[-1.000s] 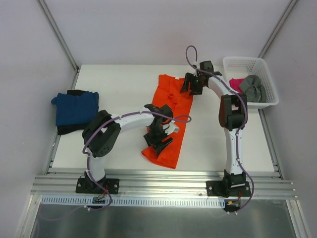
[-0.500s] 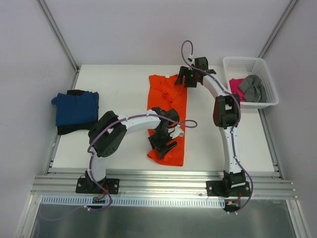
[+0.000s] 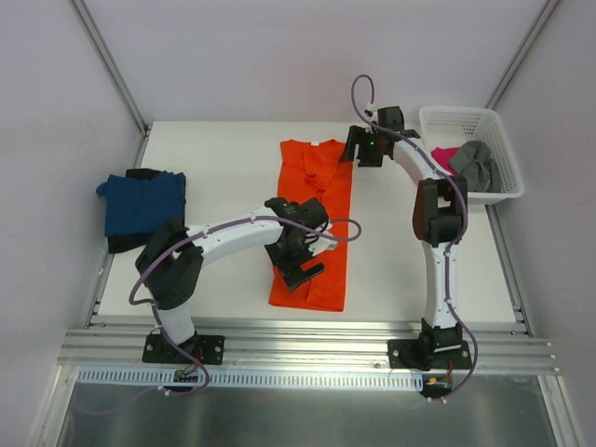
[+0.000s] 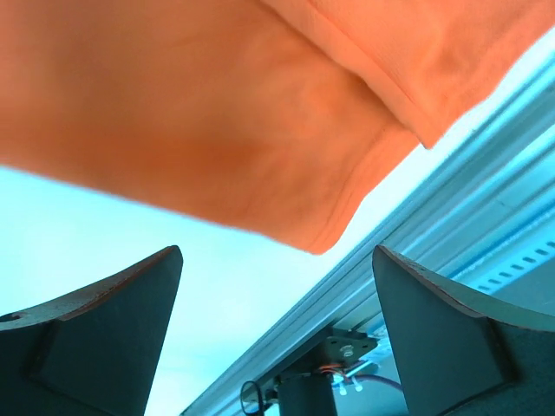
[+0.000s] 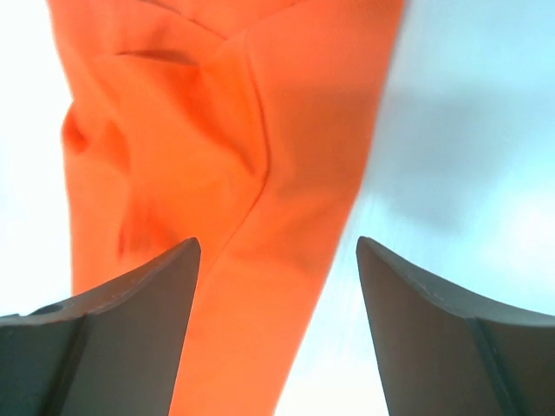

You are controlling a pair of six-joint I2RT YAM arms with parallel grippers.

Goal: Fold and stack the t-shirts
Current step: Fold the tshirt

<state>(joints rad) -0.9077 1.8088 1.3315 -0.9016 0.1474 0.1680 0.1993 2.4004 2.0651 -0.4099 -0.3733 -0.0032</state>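
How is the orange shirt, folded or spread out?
Partly folded: the orange shirt lies as a long narrow strip, no sleeves sticking out.

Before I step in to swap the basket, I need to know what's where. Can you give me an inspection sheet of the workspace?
Surface: white table, no spills seen.
Job's things: orange t-shirt folded lengthwise mid-table; dark blue t-shirt stacked on black t-shirt at left; pink t-shirt and grey t-shirt in the basket.
Clutter: only that white basket, far right.
Grippers: left gripper open over the orange t-shirt's near end; right gripper open over its collar end.
Cables: purple cables loop along both arms.
Surroundings: white walls; aluminium rail at near edge.
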